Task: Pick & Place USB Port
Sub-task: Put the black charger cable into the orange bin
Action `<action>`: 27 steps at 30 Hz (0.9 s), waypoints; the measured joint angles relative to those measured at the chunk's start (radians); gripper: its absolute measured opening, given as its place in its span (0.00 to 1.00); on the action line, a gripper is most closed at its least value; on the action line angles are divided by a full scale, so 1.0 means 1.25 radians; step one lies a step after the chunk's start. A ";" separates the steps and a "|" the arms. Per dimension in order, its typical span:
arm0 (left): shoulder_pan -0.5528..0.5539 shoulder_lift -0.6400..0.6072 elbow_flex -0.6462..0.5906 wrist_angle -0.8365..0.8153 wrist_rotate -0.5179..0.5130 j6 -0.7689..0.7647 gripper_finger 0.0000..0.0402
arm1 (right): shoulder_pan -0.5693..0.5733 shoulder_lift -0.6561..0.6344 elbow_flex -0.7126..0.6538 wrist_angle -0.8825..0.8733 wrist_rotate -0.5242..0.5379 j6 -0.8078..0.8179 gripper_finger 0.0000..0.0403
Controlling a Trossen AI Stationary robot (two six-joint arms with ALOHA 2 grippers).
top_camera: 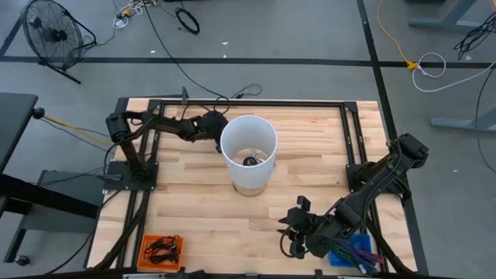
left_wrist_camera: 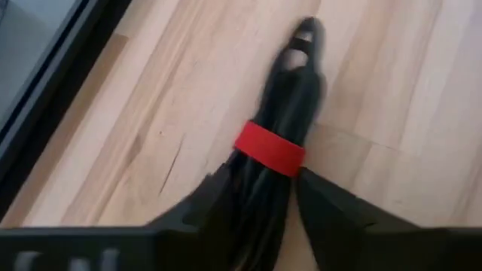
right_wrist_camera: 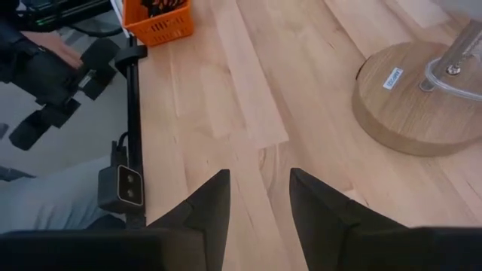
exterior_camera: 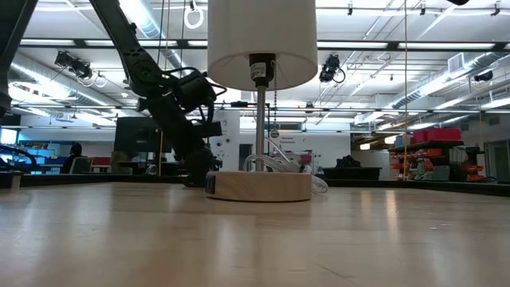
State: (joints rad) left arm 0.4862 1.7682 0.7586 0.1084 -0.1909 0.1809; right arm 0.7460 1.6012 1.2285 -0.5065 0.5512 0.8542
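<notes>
The left claw [left_wrist_camera: 260, 199] straddled the black coiled cable with its red band [left_wrist_camera: 280, 113], fingers not visibly clenched, its length running straight ahead; the right claw [right_wrist_camera: 260, 199] waited released across the bench

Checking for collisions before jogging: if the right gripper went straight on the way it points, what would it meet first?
Probably only bare table: the right gripper stands open and empty. The orange basket and lamp base lie off to either side.
</notes>
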 joint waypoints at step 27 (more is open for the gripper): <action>-0.286 -0.319 0.227 -0.807 -0.082 -0.274 0.02 | 0.000 0.000 0.000 -0.009 0.010 -0.066 0.34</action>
State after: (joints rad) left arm 0.1288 1.3689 1.0417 -0.8998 -0.2938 -0.1619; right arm 0.7458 1.6012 1.2285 -0.5184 0.5636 0.7715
